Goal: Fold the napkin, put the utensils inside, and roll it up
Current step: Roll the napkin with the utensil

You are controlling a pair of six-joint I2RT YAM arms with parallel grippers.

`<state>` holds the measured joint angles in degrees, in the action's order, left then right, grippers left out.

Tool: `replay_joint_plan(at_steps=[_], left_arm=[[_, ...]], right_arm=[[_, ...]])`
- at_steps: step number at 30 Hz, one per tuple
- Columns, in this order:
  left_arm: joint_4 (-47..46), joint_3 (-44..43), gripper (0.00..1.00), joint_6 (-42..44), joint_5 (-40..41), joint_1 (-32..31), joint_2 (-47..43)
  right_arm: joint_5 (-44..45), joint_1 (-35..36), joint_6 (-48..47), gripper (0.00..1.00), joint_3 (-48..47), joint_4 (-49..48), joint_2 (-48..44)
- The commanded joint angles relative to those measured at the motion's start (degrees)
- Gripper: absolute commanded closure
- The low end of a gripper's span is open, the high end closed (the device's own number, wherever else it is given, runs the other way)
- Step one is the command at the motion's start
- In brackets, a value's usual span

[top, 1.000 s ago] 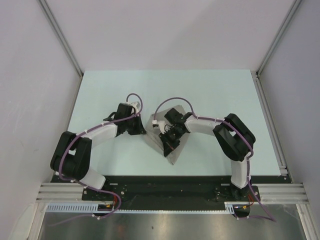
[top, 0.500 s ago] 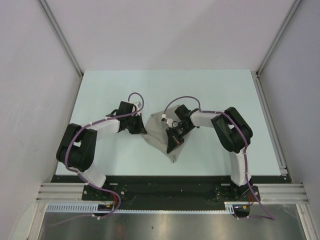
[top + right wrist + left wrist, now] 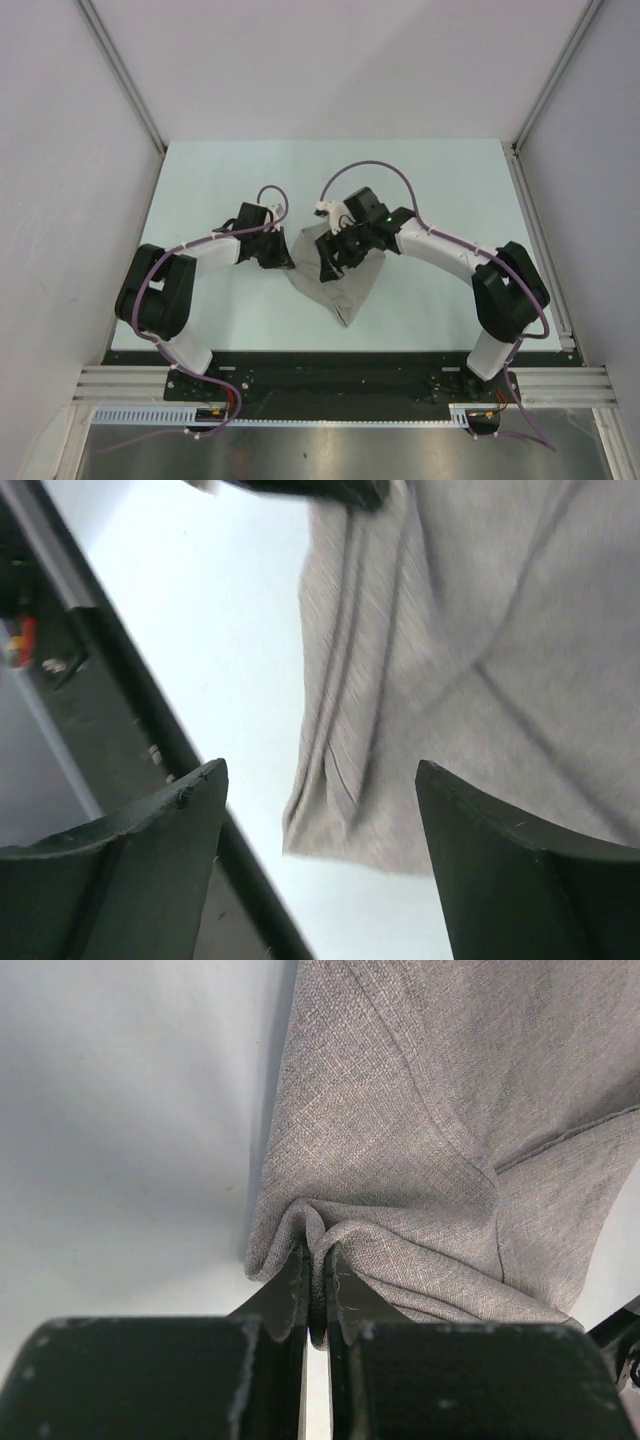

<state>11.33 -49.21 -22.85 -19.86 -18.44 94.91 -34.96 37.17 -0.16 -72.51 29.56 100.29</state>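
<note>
The pale surface (image 3: 450, 200) carries the napkin (image 3: 352, 292), which lies near the middle of its near half as a folded, roughly triangular heap. The heap's narrow end points toward the black rail (image 3: 330, 372) at the surface's near edge. Much of the napkin's far part is hidden under the two hands in the top view, so its full outline cannot be read.

The left hand (image 3: 280, 258) sits at the napkin's left edge. In its wrist view the left hand (image 3: 317, 1260) is clenched on a puckered fold of the napkin (image 3: 420, 1140), with the cloth bunched between the two nearly touching tips. Seams and overlapping layers run away from the pinch, and the cloth is cut off at the top and right of that view.

The right hand (image 3: 335, 262) hangs over the napkin's upper middle. Its wrist view shows the right hand (image 3: 320, 768) released, the two fingers spread wide with nothing between them. The napkin (image 3: 480, 630) below is blurred, and whether the fingers touch it cannot be told. A dark shape (image 3: 300, 488) is cut off at that view's top edge, above the napkin, and it is too cropped to identify.
</note>
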Motion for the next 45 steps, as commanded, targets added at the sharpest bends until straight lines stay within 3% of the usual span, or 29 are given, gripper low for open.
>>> replay_joint_plan(at_steps=[1, 8, 21, 25, 31, 33, 35, 36, 37, 38, 41, 43, 45], left_arm=[[-0.5, -1.7, 1.00, 1.1, -0.4, 0.4, 1.2], [-0.5, -1.8, 1.00, 1.1, -0.4, 0.5, 1.2], [-0.3, -1.9, 1.00, 1.0, -0.4, 0.7, 0.6], [-0.6, -1.9, 1.00, 0.9, -0.5, 0.8, 0.4], [-1.3, -1.5, 0.99, 0.6, -0.6, 0.8, -0.6], [-1.7, -1.4, 0.93, 0.4, -0.6, 0.9, -1.0], [-2.1, -1.2, 0.82, 0.1, -0.7, 1.0, -1.9], [-2.7, -1.0, 0.74, -0.2, -0.9, 1.1, -2.4], [-3.2, -0.7, 0.60, -0.3, -0.9, 1.2, -3.0], [-3.7, -0.4, 0.54, -0.5, -0.7, 1.5, -4.5], [-5.6, 2.1, 0.29, -1.6, 1.3, 2.2, -7.9], [-7.4, 3.6, 0.18, -1.8, 2.5, 2.5, -9.4], [-10.3, 6.3, 0.16, -1.8, 2.4, 2.7, -11.2]], right_arm=[[26.2, 10.7, -1.9, 0.17, -0.3, -7.2, -2.9], [37.2, 16.1, -6.4, 0.16, 2.5, -20.3, 1.7], [30.3, 16.5, -8.0, 0.20, 1.8, -22.3, 8.5], [28.7, 16.2, -7.6, 0.25, 1.7, -21.6, 9.8], [27.0, 14.9, -6.3, 0.41, 1.6, -21.2, 11.8], [26.0, 14.6, -6.2, 0.50, 1.6, -21.2, 11.9], [25.1, 14.2, -6.0, 0.59, 1.7, -21.1, 11.9], [23.9, 13.9, -5.9, 0.62, 1.6, -20.9, 11.9], [23.2, 13.5, -5.7, 0.64, 1.7, -20.6, 11.9], [22.4, 13.2, -5.6, 0.67, 1.6, -20.4, 11.9], [19.1, 11.8, -5.0, 0.71, 1.4, -19.6, 12.4], [16.9, 11.1, -4.9, 0.72, 0.5, -18.6, 13.0], [15.3, 10.4, -4.8, 0.71, 0.2, -18.2, 13.4]])
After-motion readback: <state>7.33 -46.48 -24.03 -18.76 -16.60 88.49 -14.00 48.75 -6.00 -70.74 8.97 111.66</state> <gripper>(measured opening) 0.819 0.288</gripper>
